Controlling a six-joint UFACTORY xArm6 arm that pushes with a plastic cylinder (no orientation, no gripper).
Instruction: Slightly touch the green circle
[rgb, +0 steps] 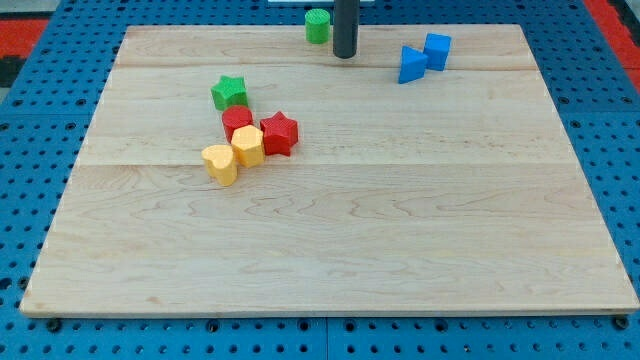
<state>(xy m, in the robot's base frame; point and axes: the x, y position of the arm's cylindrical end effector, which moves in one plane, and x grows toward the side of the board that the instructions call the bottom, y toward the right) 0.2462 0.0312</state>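
The green circle stands at the view's top edge of the wooden board, a little left of centre. My tip is the lower end of the dark rod, just to the right of the green circle and slightly below it. A small gap shows between the rod and the green circle.
A green star, a red circle, a red star, a yellow hexagon and a yellow heart cluster at the left of centre. A blue triangle and a blue cube sit at the top right.
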